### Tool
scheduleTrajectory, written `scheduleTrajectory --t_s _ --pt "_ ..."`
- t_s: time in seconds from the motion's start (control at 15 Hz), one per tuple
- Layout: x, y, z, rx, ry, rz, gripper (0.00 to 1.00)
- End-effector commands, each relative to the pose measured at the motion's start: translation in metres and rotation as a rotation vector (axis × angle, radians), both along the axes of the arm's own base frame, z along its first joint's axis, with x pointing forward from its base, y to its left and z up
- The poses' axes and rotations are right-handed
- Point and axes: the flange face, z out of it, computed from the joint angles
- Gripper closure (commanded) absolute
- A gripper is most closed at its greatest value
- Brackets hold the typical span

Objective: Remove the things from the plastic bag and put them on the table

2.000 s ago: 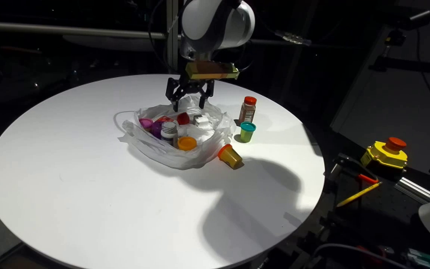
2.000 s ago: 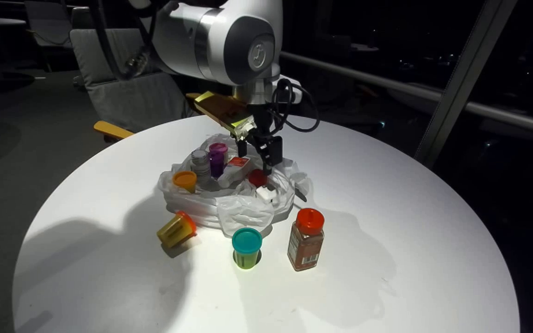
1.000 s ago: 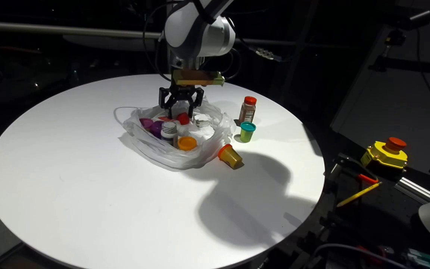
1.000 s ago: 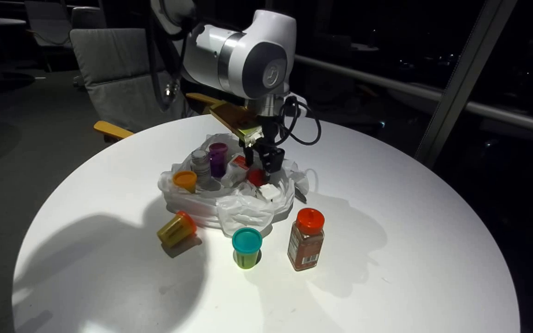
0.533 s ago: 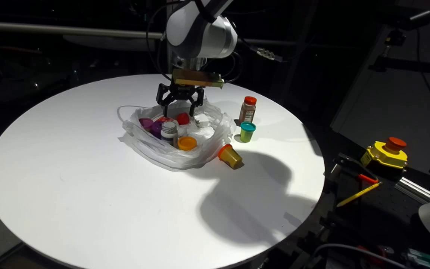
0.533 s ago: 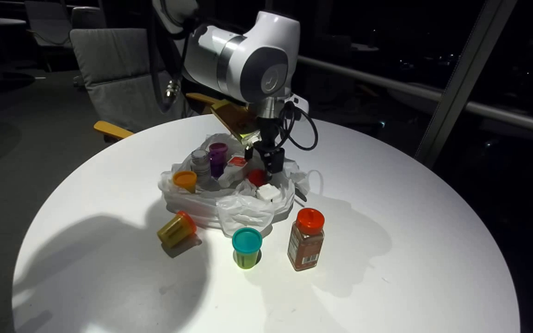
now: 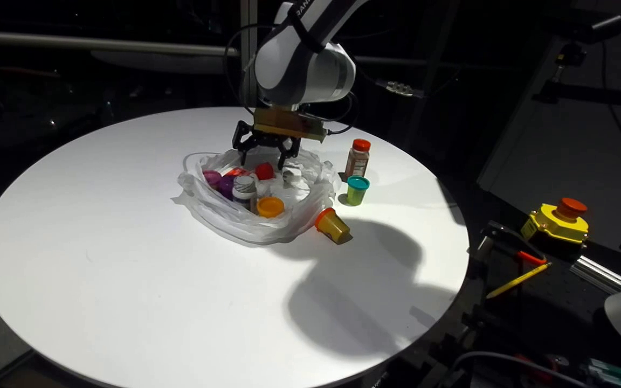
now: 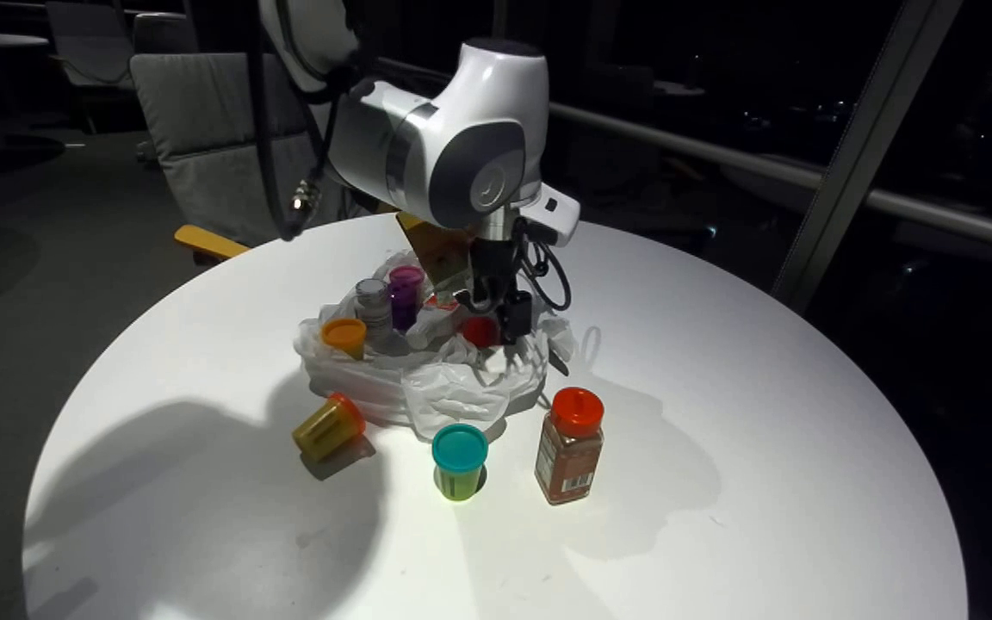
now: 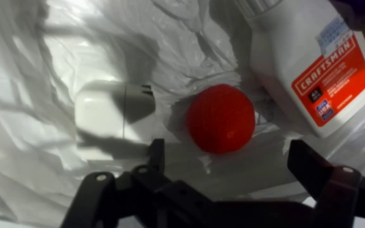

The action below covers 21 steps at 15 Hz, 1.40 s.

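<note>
Status of gripper (image 9: 227,155): spread, over plastic bag (image 8: 367,396)

The fingers (image 9: 157,152) stand wide apart. The red round object (image 9: 221,117) lies in the bag, just ahead of the gap between them.

Markings: right of the gap in the wrist view, a white bottle (image 9: 284,57) carries a red label (image 9: 331,79) reading CRAFTSMAN, with a USA badge; finer print is blurred. On the arm (image 7: 324,75), above the gripper, the letters RAN show. The red-lidded jar (image 8: 572,452) bears a barcode, with text too small to read.

Obstructions: the white bottle and, left of the gap, a white box (image 9: 106,110) flank the object. Finger contact with the box cannot be told.

In the bag, farther from the gripper: orange-lidded tub (image 8: 344,336), capped bottle (image 8: 373,301), purple tub (image 8: 404,306).

On the table (image 8: 789,482), well apart from the gripper: the jar and a teal-lidded tub (image 8: 459,465), upright; a yellow tub (image 8: 324,430), on its side.
</note>
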Motion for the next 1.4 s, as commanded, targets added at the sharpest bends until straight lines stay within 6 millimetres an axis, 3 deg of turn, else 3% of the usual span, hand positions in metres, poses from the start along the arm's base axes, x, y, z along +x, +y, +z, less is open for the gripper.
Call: scheduleTrajectory --t_s 0.0,0.4,0.47,0.53,0.6,0.93,1.0,1.13,1.33 --pt "-0.014 0.005 0.016 0.0 -0.065 -0.073 0.0" --pt "-0.025 0.023 0.01 0.023 -0.037 -0.082 0.0" --pt "-0.025 0.024 0.01 0.02 -0.039 -0.087 0.25" --pt "-0.025 0.024 0.011 0.015 -0.045 -0.094 0.25" --pt "-0.022 0.022 0.013 0.0 -0.061 -0.11 0.32" --pt "-0.02 0.012 0.011 -0.009 -0.052 -0.165 0.72" --pt "-0.02 0.013 0.01 -0.005 -0.045 -0.169 0.77" --pt "-0.02 0.016 0.011 0.003 -0.04 -0.167 0.77" --pt "-0.027 0.029 0.033 -0.019 -0.029 -0.128 0.77"
